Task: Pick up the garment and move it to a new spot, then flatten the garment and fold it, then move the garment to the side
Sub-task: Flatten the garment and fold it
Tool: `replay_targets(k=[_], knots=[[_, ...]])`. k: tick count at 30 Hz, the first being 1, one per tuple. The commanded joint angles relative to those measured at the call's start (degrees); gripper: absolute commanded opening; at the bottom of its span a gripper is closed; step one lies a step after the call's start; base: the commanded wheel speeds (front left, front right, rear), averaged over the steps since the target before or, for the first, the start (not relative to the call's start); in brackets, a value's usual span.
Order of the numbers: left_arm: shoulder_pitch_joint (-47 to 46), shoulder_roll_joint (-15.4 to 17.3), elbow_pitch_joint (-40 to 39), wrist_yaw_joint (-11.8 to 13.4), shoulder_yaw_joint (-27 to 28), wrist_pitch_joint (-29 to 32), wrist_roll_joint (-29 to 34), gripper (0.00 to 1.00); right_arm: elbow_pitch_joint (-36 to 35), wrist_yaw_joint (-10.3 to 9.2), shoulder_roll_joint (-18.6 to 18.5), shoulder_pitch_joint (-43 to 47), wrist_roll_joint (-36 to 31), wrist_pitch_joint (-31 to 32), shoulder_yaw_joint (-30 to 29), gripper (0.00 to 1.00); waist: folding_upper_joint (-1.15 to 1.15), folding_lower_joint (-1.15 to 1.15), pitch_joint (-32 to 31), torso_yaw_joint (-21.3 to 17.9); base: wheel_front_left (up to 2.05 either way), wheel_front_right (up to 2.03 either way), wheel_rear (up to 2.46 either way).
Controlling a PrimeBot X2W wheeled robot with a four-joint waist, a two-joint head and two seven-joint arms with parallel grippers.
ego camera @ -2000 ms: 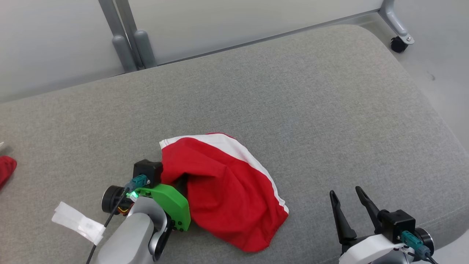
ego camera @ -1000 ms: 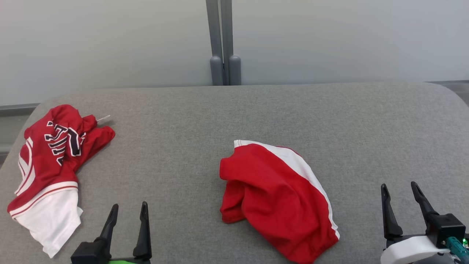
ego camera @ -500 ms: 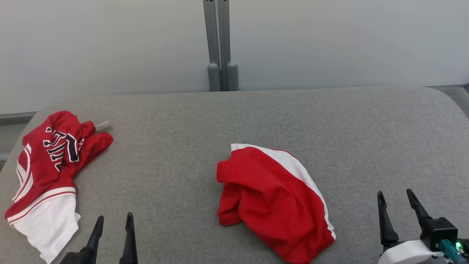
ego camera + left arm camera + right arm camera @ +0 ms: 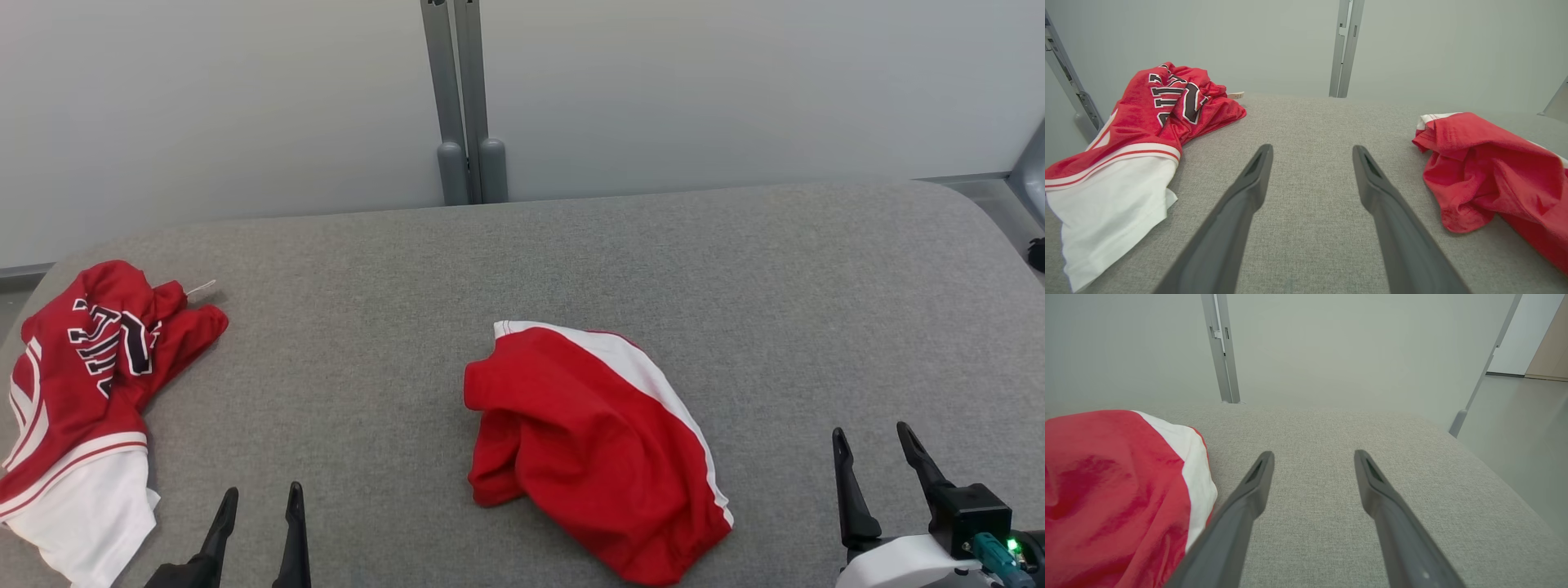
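The garment (image 4: 588, 457) is a crumpled red piece with a white stripe, lying in a heap on the middle of the grey padded surface (image 4: 408, 269). Nothing holds it. My left gripper (image 4: 261, 490) is open at the near edge, to the left of the garment and apart from it. In the left wrist view its fingers (image 4: 1249, 196) point over bare fabric, with the garment (image 4: 1490, 175) to their right. My right gripper (image 4: 870, 430) stands open at the lower right, empty. The right wrist view has the garment (image 4: 1106, 490) beside its left finger.
A second red garment (image 4: 82, 384) with dark lettering and a white part lies bunched at the surface's left end, also in the left wrist view (image 4: 1147, 118). Two grey posts (image 4: 463, 106) rise behind the far edge. Bare floor (image 4: 1515, 437) lies off the right end.
Two seconds ago my left gripper was at the garment's left edge; it has since drawn back toward the near edge, open. The head camera has turned; the garment lies as before.
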Motion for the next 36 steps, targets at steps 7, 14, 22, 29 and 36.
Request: replay_targets(k=[7,14,22,29,36], knots=[[-1.5,-0.1,0.6,-0.4,0.7,0.0,0.9,1.00,0.2,-0.02,0.0,-0.6,0.4,-0.2,0.3,1.00,0.00,0.00,0.2,-0.4,0.00,0.00,0.00],[-6.4,-0.2,-1.4,-0.4,-7.1,0.0,1.3,1.00,-1.1,-0.02,-0.1,-1.4,-0.2,-0.2,-1.6,1.00,0.00,0.00,0.8,-1.3,0.00,0.00,0.00],[-14.4,0.0,0.5,-0.3,-30.0,6.2,-5.1,1.00,-2.0,-0.02,-0.1,-3.7,-0.8,-0.2,-0.7,1.00,0.00,0.00,2.9,-6.2,0.00,0.00,0.00],[-19.1,0.1,6.8,-0.3,-46.0,12.4,-11.8,1.00,-2.1,-0.02,-0.1,-4.9,-0.3,-0.2,0.2,1.00,0.00,0.00,5.8,-13.3,0.00,0.00,0.00],[-21.9,0.0,16.7,2.3,-49.9,11.7,-12.3,1.00,-2.5,-0.02,0.0,-4.5,0.5,-0.2,-1.4,1.00,0.00,0.00,8.1,-18.1,0.00,0.00,0.00]])
